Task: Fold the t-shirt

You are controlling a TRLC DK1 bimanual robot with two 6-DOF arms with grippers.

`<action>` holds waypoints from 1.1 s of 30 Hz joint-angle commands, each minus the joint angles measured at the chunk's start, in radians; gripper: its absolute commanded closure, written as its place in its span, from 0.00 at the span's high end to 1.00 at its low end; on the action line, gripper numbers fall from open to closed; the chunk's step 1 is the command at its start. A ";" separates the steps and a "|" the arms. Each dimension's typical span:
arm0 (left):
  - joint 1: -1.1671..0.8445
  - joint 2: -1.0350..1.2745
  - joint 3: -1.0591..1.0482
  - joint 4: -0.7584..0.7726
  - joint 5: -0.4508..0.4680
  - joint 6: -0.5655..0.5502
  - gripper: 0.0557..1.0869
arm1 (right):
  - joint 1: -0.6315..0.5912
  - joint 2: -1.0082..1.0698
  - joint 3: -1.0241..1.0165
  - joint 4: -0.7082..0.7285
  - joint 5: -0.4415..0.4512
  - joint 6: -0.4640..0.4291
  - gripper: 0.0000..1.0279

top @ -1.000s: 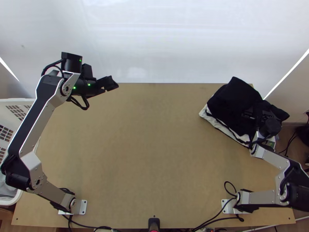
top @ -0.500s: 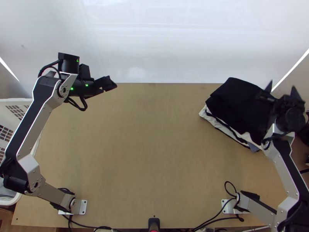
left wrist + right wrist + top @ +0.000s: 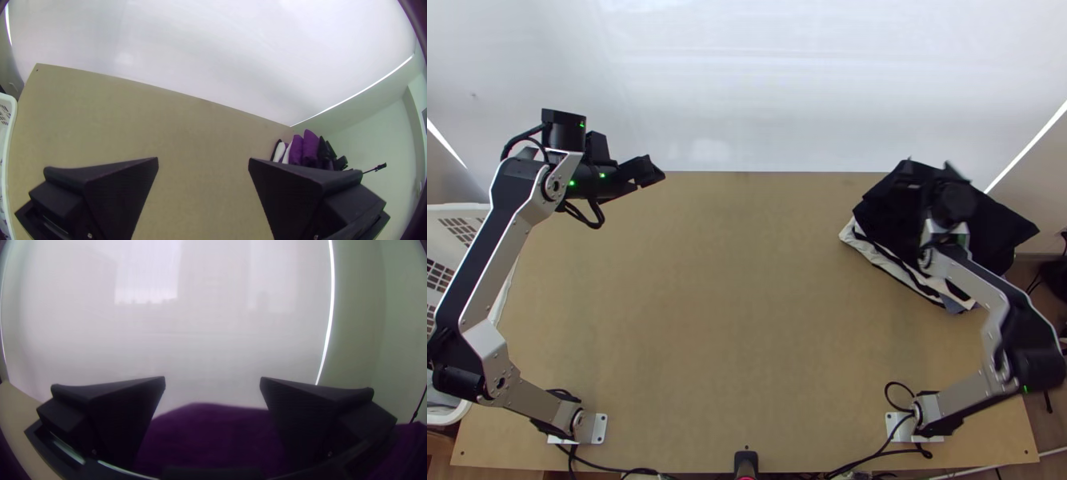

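In the top view, a pile of folded cloth lies at the table's far right, a black garment [image 3: 999, 228] on top of white and dark layers. My right gripper [image 3: 927, 172] is over the pile's far part. The right wrist view has that gripper [image 3: 212, 384] with its fingers wide apart, the top cloth [image 3: 209, 440] looking dark purple beneath. My left gripper [image 3: 651, 172] is at the table's far left edge, above the board. Seen from the left wrist, this gripper [image 3: 203, 164] is open with nothing between its fingers; the pile [image 3: 300, 151] lies far off.
A white laundry basket [image 3: 463, 212] stands at the table's left side. A pale screen [image 3: 747, 88] rises behind the far edge of the wooden table [image 3: 747, 304]. Cables run along the near edge, where a small black device [image 3: 745, 462] is mounted.
The right gripper first went to the right, then came back left over the pile. The cloth on top now lies flatter. The left arm has shifted slightly to the left.
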 commanded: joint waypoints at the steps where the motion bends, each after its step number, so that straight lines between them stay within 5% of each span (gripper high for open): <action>1: 0.013 0.001 -0.021 0.006 0.000 -0.002 0.96 | 0.022 0.181 -0.041 0.107 0.008 -0.004 0.96; 19: 0.010 -0.030 -0.072 0.021 0.000 -0.005 0.96 | 0.018 0.220 -0.168 0.219 0.031 -0.002 0.96; 27: 0.012 -0.039 -0.047 0.021 0.000 -0.006 0.96 | -0.039 -0.188 -0.127 0.161 0.031 -0.017 0.96; 33: 0.013 -0.051 -0.041 0.020 0.000 -0.011 0.96 | -0.208 -0.294 -0.139 0.154 0.033 -0.046 0.96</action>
